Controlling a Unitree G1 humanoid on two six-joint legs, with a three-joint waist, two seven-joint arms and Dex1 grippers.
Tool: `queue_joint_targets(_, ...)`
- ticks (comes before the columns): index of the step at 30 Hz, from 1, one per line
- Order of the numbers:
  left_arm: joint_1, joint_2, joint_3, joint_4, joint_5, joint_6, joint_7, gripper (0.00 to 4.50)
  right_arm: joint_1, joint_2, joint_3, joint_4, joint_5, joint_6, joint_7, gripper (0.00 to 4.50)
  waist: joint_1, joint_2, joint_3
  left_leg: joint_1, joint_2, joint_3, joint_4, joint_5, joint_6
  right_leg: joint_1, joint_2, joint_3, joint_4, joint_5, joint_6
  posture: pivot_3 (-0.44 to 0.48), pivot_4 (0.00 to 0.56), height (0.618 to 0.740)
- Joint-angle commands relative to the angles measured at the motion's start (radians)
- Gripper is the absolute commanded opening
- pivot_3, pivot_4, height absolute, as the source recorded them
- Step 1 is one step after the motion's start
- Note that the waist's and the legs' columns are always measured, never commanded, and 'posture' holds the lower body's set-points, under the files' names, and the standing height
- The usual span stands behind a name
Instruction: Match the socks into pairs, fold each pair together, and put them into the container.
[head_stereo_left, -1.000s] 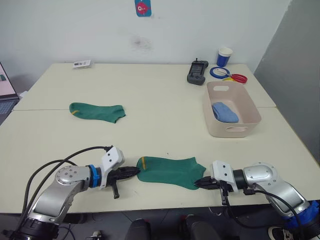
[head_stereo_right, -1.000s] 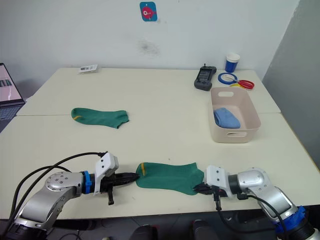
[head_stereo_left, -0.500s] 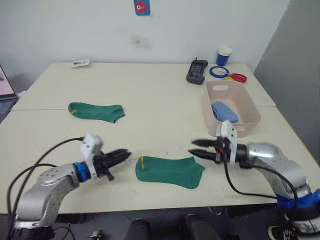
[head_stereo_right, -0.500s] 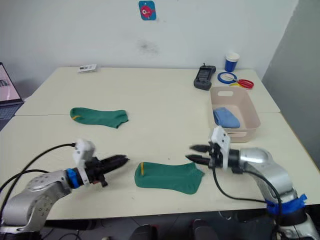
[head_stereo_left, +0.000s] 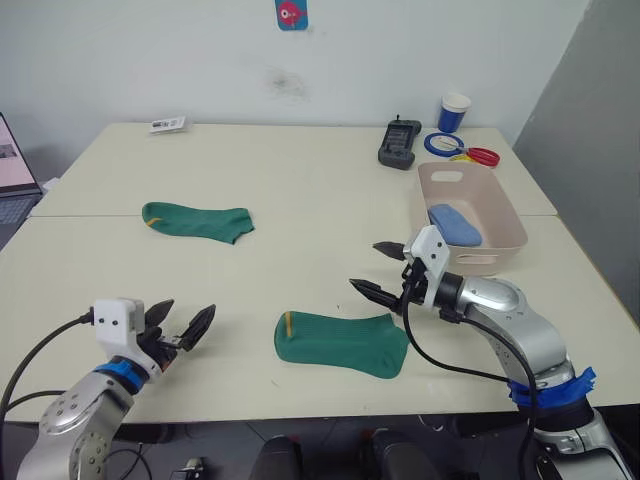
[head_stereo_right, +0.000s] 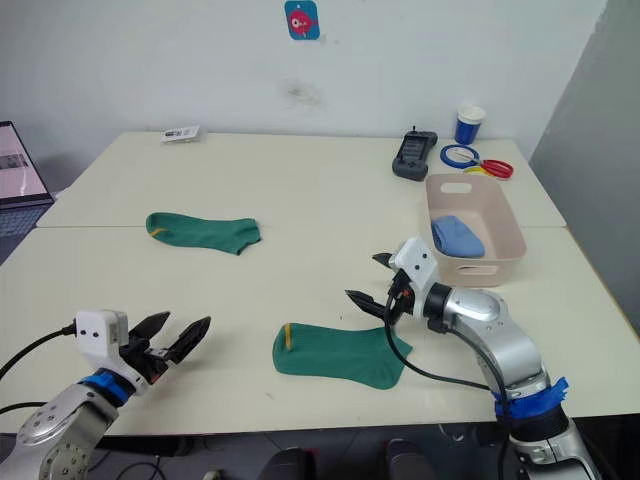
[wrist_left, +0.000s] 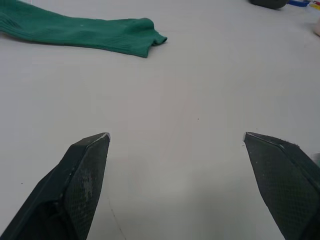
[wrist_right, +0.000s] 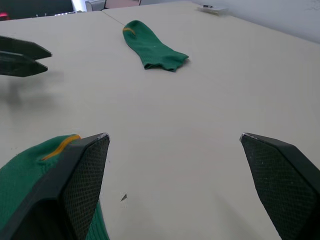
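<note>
Hovering wide open and empty, the right gripper (head_stereo_left: 385, 268) and left gripper (head_stereo_left: 180, 326) are flanking the near dark green knit sock (head_stereo_left: 341, 342), risking bunching it if only one closes.

Bright even indoor light, soft faint shadows, sharp focus.

An office-like room: pale tables (head_stereo_left: 300, 190), a laptop (head_stereo_right: 18, 180), tape rolls (head_stereo_left: 440, 145), scissors (head_stereo_left: 476, 156).
</note>
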Motion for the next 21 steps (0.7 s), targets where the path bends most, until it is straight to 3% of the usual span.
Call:
queue_joint_targets(1,-0.152,0.038,-0.074,0.096,0.117,-0.074,0.046,4.47,-0.026,0.009,0.009,-0.034,-0.015,-0.038,-0.003,4.50,0.003,0.000,0.000,0.000,0.000,-0.001,0.000,0.000,0.000,0.000,0.000,-0.001,0.000,0.000,0.000,0.000,0.150,0.740)
queue_joint_targets(6,-0.473,0.067,-0.205,0.468,0.271,-0.176,0.061,4.47,-0.031,0.003,0.001,-0.034,-0.032,-0.041,-0.023,4.50,0.002,-0.001,0.000,-0.001,0.000,0.000,0.000,0.000,0.000,0.000,0.002,0.001,-0.001,0.000,0.000,0.000,0.150,0.740)
queue_joint_targets(12,-0.802,0.040,-0.276,0.923,0.350,-0.235,0.069,4.47,-0.009,-0.012,-0.014,-0.073,-0.039,-0.021,-0.045,4.50,-0.002,-0.001,0.000,-0.003,0.000,0.001,0.000,0.000,0.000,-0.002,0.002,0.000,-0.001,0.000,0.001,0.000,0.150,0.740)
queue_joint_targets(19,-1.000,0.019,-0.288,1.276,0.398,-0.300,0.111,4.47,0.018,-0.019,-0.032,-0.114,-0.043,0.004,-0.085,4.50,-0.006,-0.001,0.000,-0.003,0.000,0.001,0.000,0.000,0.000,-0.002,0.002,0.000,-0.001,0.001,0.001,0.000,0.150,0.740)
queue_joint_targets(21,-1.033,0.016,-0.289,1.345,0.405,-0.307,0.108,4.07,0.021,-0.020,-0.035,-0.122,-0.044,0.008,-0.093,4.50,-0.005,-0.001,0.000,-0.003,0.000,0.001,0.000,0.000,0.000,-0.002,0.002,0.000,0.000,0.001,0.001,0.000,0.150,0.740)
